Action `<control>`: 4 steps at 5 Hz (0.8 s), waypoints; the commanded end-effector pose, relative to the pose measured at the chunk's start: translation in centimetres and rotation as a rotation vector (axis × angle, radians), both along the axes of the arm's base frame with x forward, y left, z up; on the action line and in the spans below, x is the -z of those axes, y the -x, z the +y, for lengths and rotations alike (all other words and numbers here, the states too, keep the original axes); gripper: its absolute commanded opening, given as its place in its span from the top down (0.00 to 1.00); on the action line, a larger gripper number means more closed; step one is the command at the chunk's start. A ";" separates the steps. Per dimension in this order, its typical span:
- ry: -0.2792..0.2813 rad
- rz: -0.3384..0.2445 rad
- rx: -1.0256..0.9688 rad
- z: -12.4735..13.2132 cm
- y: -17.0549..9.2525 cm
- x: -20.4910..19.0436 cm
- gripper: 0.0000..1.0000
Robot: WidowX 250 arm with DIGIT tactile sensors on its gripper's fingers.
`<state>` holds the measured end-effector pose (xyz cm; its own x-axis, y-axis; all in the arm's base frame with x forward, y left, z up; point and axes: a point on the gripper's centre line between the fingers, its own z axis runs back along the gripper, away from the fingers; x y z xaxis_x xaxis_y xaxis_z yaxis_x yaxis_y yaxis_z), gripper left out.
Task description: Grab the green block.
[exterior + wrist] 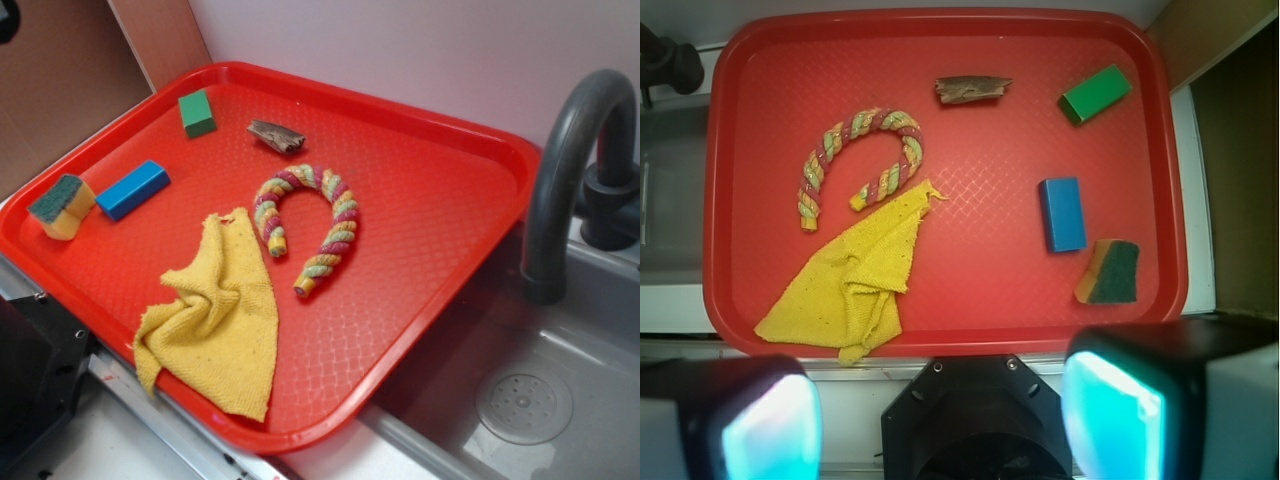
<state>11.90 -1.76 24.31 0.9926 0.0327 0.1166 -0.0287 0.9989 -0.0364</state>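
— Block first: where's the green block?

— Upper right of my wrist view, near the tray corner, long axis tilted up to the right.

— And your gripper?

— Fingers spread wide at the bottom edge, holding nothing, well short of it.

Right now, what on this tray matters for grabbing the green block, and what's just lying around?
For the job:
green block
hand, open, off the tray's near edge

Lying about:
blue block
sponge
yellow cloth
rope
brown scrap
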 end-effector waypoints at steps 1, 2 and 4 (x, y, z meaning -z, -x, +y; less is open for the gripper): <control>0.000 0.000 0.000 0.0 0.0 0.0 0.00; -0.035 -0.045 -0.251 1.2 -2.6 0.9 0.00; -0.100 -0.315 -0.757 6.6 -8.4 4.7 0.00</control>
